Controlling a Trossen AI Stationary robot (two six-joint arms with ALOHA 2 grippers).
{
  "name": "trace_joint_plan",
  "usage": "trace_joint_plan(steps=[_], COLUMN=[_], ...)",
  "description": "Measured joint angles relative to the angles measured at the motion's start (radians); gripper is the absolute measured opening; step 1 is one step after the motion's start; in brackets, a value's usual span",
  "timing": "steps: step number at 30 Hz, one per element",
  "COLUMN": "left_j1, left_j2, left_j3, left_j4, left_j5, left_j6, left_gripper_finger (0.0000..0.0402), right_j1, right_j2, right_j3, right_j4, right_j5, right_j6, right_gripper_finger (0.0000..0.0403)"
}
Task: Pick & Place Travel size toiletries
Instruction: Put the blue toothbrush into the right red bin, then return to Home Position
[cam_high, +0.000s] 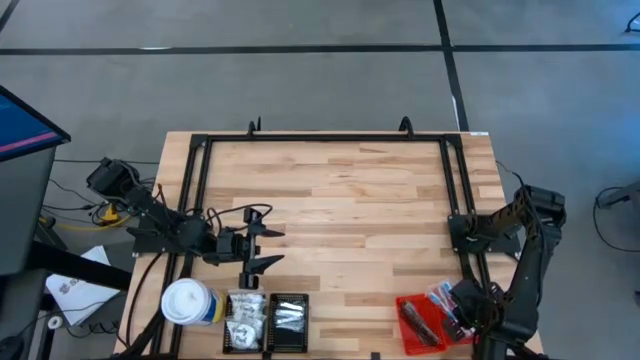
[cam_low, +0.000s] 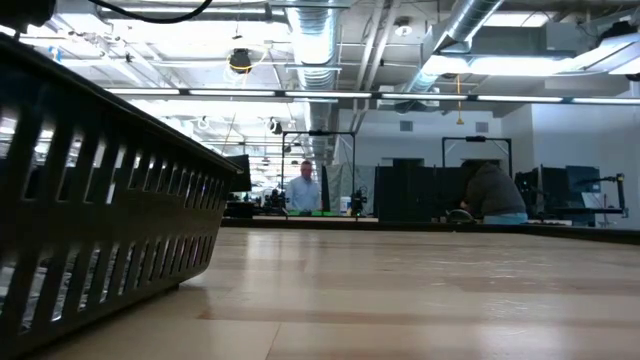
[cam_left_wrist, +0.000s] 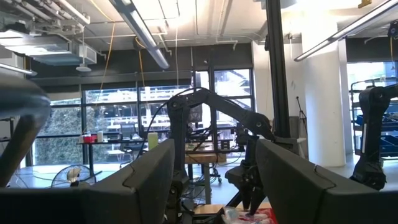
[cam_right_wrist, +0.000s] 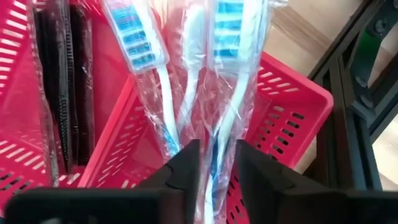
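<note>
My right gripper (cam_right_wrist: 216, 171) hangs over the red tray (cam_right_wrist: 277, 109) at the table's near right corner, fingers pointing down and open by a narrow gap. Wrapped blue-and-white toothbrushes (cam_right_wrist: 140, 43) lie in the tray, and one (cam_right_wrist: 227, 74) runs up between the fingers. Dark grey bars (cam_right_wrist: 68, 93) lie in another red tray beside it. My left gripper (cam_high: 264, 248) waits open above the table's near left part, touching nothing. My right gripper comes from above, with one wrapped toothbrush's handle (cam_right_wrist: 217, 140) between its two fingers. The handle is narrower than the gap. I cannot tell whether the clear wrapper touches the fingers. The brush's head end (cam_right_wrist: 230, 18) sticks out over the tray's rim.
Two black trays stand at the near left edge, one with white packets (cam_high: 245, 318) and one with silvery sachets (cam_high: 288, 318); a white-topped canister (cam_high: 188, 303) stands beside them. A black tray wall (cam_low: 100, 210) fills the low view's left. People are far behind the table.
</note>
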Motion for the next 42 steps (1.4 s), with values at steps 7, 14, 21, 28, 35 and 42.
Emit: trace_joint_plan(steps=[7,14,21,28,35,42], left_j1=[0.000,0.000,0.000,-0.003,-0.001,-0.030], left_j2=[0.000,0.000,0.000,-0.031,-0.202,-0.363], left_j3=[0.000,0.000,0.004,0.118,0.199,0.082], left_j4=[-0.001,-0.001,-0.050,-0.444,-1.022,-0.991], left_j5=[0.000,0.000,-0.001,-0.033,-0.088,-0.082], left_j6=[0.000,0.000,-0.037,-0.054,-0.190,-0.196], left_gripper_finger=[0.0218,0.0218,0.0218,0.0218,0.0218,0.0218], right_j1=[-0.008,-0.013,-0.084,-0.276,-0.424,-0.585], right_j2=[-0.003,-0.005,-0.006,0.001,-0.021,-0.192], right_j3=[0.010,0.149,0.273,0.284,0.224,-0.104], right_j4=[-0.028,-0.255,-0.360,-0.169,0.207,0.664], right_j5=[-0.072,0.025,0.479,0.706,0.884,0.755], right_j6=[-0.039,-0.072,-0.451,-0.799,-1.425,-1.726], right_gripper_finger=[0.0182,0.0233,0.0237,0.0228,0.0227,0.0226])
